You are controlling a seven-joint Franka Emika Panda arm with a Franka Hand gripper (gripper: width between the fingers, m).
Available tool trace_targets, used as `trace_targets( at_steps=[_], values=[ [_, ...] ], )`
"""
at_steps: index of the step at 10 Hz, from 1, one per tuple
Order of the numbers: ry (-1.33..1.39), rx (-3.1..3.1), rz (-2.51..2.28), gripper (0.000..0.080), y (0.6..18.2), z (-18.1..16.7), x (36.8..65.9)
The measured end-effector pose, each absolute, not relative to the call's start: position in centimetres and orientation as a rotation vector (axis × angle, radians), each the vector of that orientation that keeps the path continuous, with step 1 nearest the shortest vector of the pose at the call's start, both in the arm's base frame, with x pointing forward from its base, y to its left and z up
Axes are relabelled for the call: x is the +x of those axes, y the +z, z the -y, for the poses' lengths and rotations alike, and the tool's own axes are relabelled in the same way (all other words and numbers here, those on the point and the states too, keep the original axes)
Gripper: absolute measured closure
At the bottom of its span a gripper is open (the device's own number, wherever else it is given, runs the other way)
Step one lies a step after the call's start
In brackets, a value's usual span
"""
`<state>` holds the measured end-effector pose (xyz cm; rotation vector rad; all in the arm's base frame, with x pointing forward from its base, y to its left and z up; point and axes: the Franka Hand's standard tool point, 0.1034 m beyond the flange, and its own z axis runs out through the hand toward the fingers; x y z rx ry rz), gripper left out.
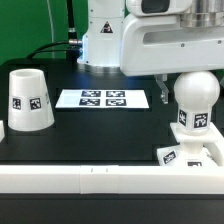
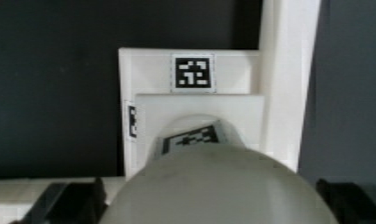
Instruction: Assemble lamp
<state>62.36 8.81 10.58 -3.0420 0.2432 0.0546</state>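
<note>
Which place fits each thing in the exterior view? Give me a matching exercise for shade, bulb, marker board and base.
Things:
1. shade
2. bulb
3. marker board
4. base

Places:
A. flat mid-table, in front of the robot's pedestal
B. lowest on the exterior view's right, by the front rail
C. alone on the exterior view's left
D. upright under the arm, on the exterior view's right

Pairs: 1-C, 2-D, 3-A, 4-B
</note>
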Motion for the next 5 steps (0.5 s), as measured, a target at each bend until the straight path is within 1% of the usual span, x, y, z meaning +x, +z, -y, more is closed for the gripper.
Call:
trace_targets(
  at_steps=[5],
  values=[
    [0.079,-2.981,-0.673,0.0225,10.55,-9.21,62.30]
  ],
)
